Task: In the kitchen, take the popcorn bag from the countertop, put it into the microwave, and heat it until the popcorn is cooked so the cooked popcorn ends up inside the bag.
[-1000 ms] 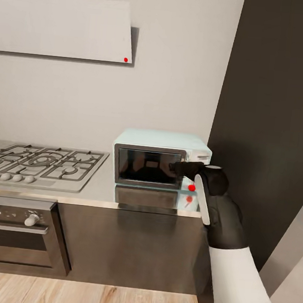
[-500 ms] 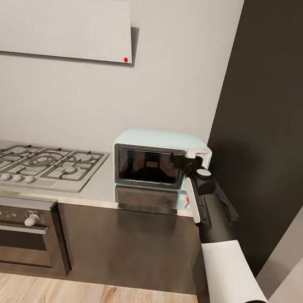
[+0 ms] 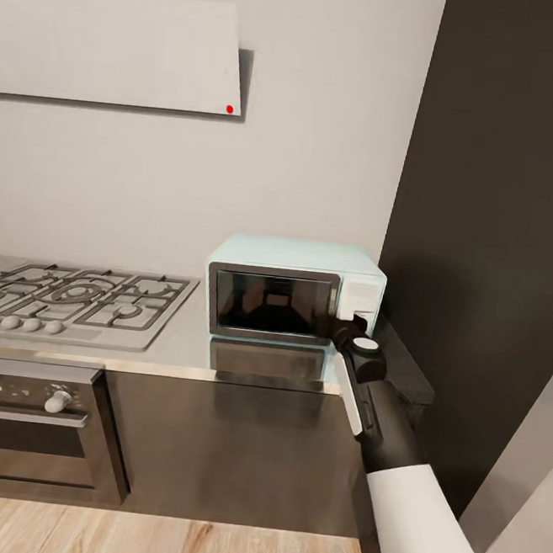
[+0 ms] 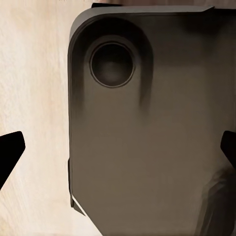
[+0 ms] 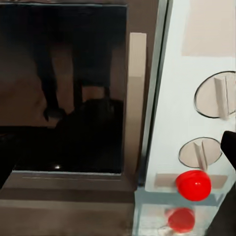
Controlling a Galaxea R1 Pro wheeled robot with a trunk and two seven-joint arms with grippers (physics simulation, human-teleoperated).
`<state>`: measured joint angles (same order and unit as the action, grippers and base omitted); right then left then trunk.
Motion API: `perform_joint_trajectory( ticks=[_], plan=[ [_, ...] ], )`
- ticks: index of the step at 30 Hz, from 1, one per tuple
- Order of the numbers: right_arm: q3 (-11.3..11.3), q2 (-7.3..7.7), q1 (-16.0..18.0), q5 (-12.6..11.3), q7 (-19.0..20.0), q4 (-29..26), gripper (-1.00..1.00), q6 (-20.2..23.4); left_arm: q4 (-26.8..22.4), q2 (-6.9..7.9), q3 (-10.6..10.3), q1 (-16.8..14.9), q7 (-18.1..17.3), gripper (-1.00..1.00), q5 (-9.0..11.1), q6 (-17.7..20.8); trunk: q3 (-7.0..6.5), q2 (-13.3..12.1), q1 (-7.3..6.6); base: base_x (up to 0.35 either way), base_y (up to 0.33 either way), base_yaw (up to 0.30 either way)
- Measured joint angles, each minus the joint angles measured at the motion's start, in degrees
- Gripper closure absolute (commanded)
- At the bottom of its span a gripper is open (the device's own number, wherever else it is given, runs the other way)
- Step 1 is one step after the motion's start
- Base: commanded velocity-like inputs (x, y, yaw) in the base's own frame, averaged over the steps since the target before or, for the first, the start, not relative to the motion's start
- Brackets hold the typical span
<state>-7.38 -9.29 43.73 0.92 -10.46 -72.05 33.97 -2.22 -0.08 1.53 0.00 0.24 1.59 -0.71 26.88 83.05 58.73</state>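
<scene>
- At the right end of the counter (image 3: 177, 347), the microwave (image 3: 295, 257) sits against the wall, door shut, with the gas hob (image 3: 80, 296) to its left.
- The right gripper (image 3: 345, 325) is at the lower front of the control panel (image 3: 361, 295), just right of the door edge. Whether it touches is unclear.
- In the right wrist view the door handle (image 5: 136, 98) is dead ahead and the red button (image 5: 193, 185) sits low on the panel, with two dials above it.
- Right fingers: a dark tip shows at each side edge of the right wrist view, well apart, nothing between them.
- Left fingers (image 4: 11, 150): spread too, empty, pointing down over the robot's dark base and the wood floor.
- The popcorn bag can't be made out on the counter stretch seen here or through the dark door glass (image 3: 265, 302), so I can't tell its location.
- Step in hand, my read: either press the red button or take the handle.
  - If button: shift right and down, push straight in with one fingertip, and stay off the dials.
  - If handle: straddle the bar before closing, then pull along the door's swing.
- Versus a second ago:
  - The right wrist has dropped and rolled, going from level with the top of the door to the panel's lower part.
  - The forearm now runs straighter toward the microwave.
  - Microwave, hob and camera are unchanged.
</scene>
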Motion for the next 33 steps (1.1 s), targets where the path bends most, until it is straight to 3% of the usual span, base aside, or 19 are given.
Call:
perform_joint_trajectory(
  ticks=[11,16,17,18,25,33],
  plan=[
    [0.0,0.19,-3.0,-0.2,0.1,3.6,-1.0,-1.4,0.0,0.0,0.1,0.0,0.0,-1.0,0.1,0.0,0.0,0.0,0.0,0.0,0.0,0.0],
    [0.0,1.26,-3.0,-0.4,0.1,4.9,-1.0,-3.0,0.0,0.0,0.1,0.0,0.0,-1.0,0.1,0.0,0.0,0.0,0.0,0.0,0.0,0.0],
    [0.0,1.31,-3.0,-0.3,0.2,4.9,-1.0,-12.8,0.0,0.0,0.1,0.0,0.0,-1.0,0.1,0.0,0.0,0.0,0.0,0.0,0.0,0.0],
    [0.0,1.33,-3.0,-0.2,0.1,4.9,-1.0,-13.4,0.0,0.0,0.1,0.0,0.0,-1.0,0.1,0.0,0.0,0.0,0.0,0.0,0.0,0.0],
    [0.0,1.41,-3.0,0.3,0.1,4.9,-1.0,-13.4,0.1,0.0,0.1,0.0,0.1,-1.0,0.1,-4.0,0.0,0.0,0.0,0.0,0.0,0.0],
    [0.0,1.46,-3.0,0.5,0.1,4.9,-1.0,-13.1,0.1,0.03,0.1,0.0,0.2,-1.0,0.2,-4.2,0.0,0.0,-0.03,0.134,0.0,0.0]
  ],
)
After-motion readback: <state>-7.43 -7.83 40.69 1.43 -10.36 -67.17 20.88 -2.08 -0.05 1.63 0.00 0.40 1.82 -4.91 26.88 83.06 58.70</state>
